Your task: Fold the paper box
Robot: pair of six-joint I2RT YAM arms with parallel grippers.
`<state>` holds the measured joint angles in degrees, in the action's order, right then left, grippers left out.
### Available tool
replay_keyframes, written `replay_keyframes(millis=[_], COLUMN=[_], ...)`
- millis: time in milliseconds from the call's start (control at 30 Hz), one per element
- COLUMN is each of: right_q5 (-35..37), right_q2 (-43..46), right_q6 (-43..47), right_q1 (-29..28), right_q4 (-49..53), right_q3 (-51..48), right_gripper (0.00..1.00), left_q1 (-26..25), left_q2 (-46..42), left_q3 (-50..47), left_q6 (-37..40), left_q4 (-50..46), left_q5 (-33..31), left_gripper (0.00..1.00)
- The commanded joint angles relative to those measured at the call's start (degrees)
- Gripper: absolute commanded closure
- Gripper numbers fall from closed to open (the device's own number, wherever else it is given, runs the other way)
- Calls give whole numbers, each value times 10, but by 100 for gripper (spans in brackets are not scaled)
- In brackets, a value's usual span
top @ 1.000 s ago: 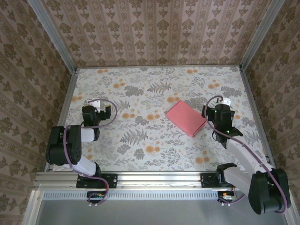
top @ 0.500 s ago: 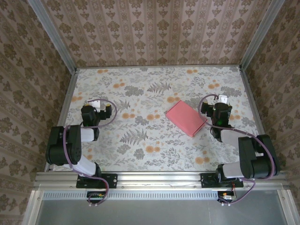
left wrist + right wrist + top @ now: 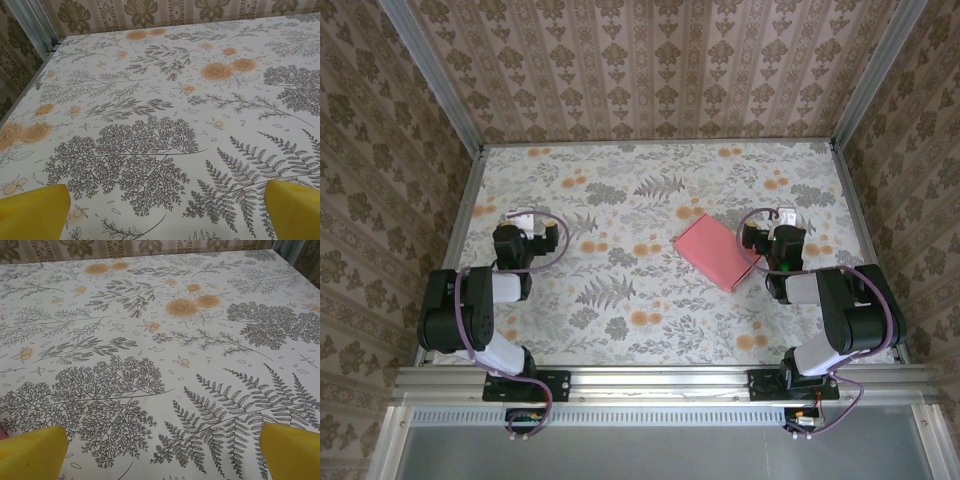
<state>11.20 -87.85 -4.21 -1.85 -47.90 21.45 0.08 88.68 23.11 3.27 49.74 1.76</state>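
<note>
Since the earlier frame the right arm (image 3: 850, 312) has lowered its hand. The right hand (image 3: 780, 228) is now just beside the right edge of the paper box (image 3: 717, 251), at the centre right of the frame. The left arm (image 3: 460, 310) has not moved. The paper box lies flat on the flowered bench (image 3: 620, 200), pink face up. Both hands are wide open and hold nothing. In the right wrist view the yellow fingertips (image 3: 30, 452) stand far apart at the lower corners, with bare bench between them, and the left wrist view shows the same. The left hand (image 3: 520, 228) is at the middle left, well apart from the box.
</note>
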Motion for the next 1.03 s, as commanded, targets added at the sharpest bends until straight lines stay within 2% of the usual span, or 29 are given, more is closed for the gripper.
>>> replay_keyframes(millis=[0, 33, 100, 200, 233, 333, 367, 400, 433, 1000], right_q5=[-103, -123, -119, -57, -61, -139, -130, -86, -82, -78], right_q2=[5, 4, 5, 6, 5, 3, 4, 3, 4, 4], right_q6=[33, 42, 40, 0, 2, 40, 33, 13, 14, 16], right_q1=[10, 10, 11, 21, 20, 18, 18, 19, 19, 17], right_q4=[-24, -32, -50, -29, -38, -18, -17, -7, -8, -8], right_q3=[9, 4, -5, 6, 2, 13, 15, 20, 18, 19], right_gripper=[0, 0, 0, 0, 0, 0, 0, 0, 0, 0], left_q1=[0, 0, 1, 0, 0, 0, 0, 0, 0, 0], left_q2=[2, 2, 2, 2, 2, 3, 2, 2, 3, 3], left_q3=[-3, -3, -3, -3, -3, -3, -3, -3, -3, -2], left_q6=[1, 1, 1, 1, 1, 1, 1, 1, 1, 1], left_q4=[16, 16, 16, 16, 17, 17, 17, 17, 17, 16], left_q5=[10, 10, 10, 9, 10, 10, 10, 9, 10, 9], left_gripper=[0, 0, 0, 0, 0, 0, 0, 0, 0, 0])
